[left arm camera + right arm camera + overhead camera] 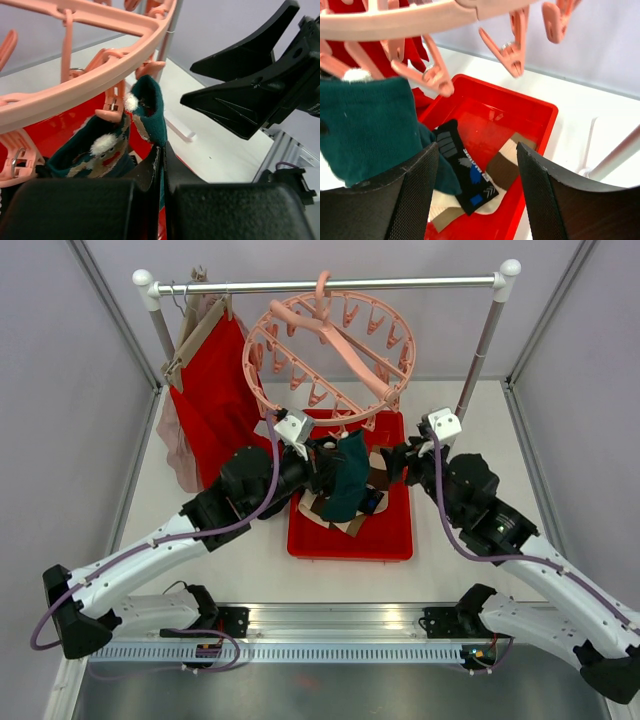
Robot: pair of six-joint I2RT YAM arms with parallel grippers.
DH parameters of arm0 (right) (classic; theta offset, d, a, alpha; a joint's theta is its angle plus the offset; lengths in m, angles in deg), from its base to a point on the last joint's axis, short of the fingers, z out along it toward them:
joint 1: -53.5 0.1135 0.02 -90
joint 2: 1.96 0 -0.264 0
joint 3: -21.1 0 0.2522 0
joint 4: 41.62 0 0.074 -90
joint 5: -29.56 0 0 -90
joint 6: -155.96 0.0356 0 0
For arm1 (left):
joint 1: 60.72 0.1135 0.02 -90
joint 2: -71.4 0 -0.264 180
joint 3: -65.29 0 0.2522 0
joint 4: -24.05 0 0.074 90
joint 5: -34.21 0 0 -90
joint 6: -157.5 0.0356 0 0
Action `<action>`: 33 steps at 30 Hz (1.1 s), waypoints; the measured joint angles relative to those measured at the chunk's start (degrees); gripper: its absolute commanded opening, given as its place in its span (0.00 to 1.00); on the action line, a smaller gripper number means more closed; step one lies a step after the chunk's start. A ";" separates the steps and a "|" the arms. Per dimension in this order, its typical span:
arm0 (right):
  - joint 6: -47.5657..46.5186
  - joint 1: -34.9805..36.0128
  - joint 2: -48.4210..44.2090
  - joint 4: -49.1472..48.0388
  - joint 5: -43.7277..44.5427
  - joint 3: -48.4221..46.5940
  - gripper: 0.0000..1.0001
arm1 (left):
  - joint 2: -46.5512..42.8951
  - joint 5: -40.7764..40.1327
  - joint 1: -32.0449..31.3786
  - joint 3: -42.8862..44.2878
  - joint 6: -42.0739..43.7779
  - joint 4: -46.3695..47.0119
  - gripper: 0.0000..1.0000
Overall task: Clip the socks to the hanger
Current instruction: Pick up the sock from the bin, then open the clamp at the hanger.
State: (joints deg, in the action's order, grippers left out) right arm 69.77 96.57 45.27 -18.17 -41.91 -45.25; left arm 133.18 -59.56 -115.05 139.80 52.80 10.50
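Observation:
The pale-pink ring hanger (330,350) hangs from the rail, its pegs (512,50) dangling. My left gripper (164,165) is shut on a dark teal patterned sock (100,150), holding it up under the ring (100,75). The sock's top edge reaches a peg (112,107); I cannot tell whether the peg bites it. My right gripper (477,165) stands open just right of the teal sock (365,125), with nothing between its fingers. Below it in the red tray (540,107) lie a black sock (465,172) and a beige-brown sock (510,165).
A red garment (215,390) and a pink one (180,440) hang on wooden hangers at the rail's left end. The rail's right post (480,350) stands behind my right arm. The tray's rim (395,540) lies between both arms.

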 measured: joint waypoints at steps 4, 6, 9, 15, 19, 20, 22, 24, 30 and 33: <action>-1.55 -1.99 4.74 -2.69 -1.29 -1.86 0.70 | 0.52 -3.56 0.00 0.00 0.42 -1.22 0.02; -1.99 -3.85 5.64 -3.65 -2.95 -2.38 0.70 | 0.52 -4.90 -0.02 0.00 0.68 -1.60 0.02; -3.26 -6.05 6.25 -5.14 -6.25 -3.39 0.69 | 0.44 -6.75 0.00 0.00 1.05 -2.51 0.02; -5.53 -6.49 7.26 -7.87 -15.54 -4.76 0.67 | -0.31 -8.92 -0.02 0.00 1.99 -4.48 0.02; -6.64 -6.49 7.69 -8.09 -20.55 -4.83 0.67 | -0.87 -9.75 0.00 0.00 2.51 -4.55 0.02; -6.91 -6.49 7.93 -8.07 -21.42 -4.87 0.67 | -0.92 -9.79 0.00 0.00 2.64 -4.57 0.02; -7.39 -6.49 8.41 -8.09 -22.56 -4.96 0.67 | -0.96 -9.92 0.00 0.00 2.93 -4.59 0.02; -7.78 -6.49 8.94 -8.13 -23.23 -5.05 0.68 | -0.98 -9.97 0.00 0.00 3.19 -4.59 0.02; -8.68 -6.49 10.86 -8.94 -23.67 -5.95 0.69 | -0.98 -10.32 0.00 0.00 3.69 -4.63 0.02; -9.03 -6.51 11.37 -9.35 -23.65 -6.19 0.69 | -0.98 -10.34 0.00 0.00 3.76 -4.63 0.02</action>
State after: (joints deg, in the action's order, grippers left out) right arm 60.74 90.06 56.63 -27.52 -65.56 -51.44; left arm 132.20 -69.90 -115.05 139.80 56.56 5.87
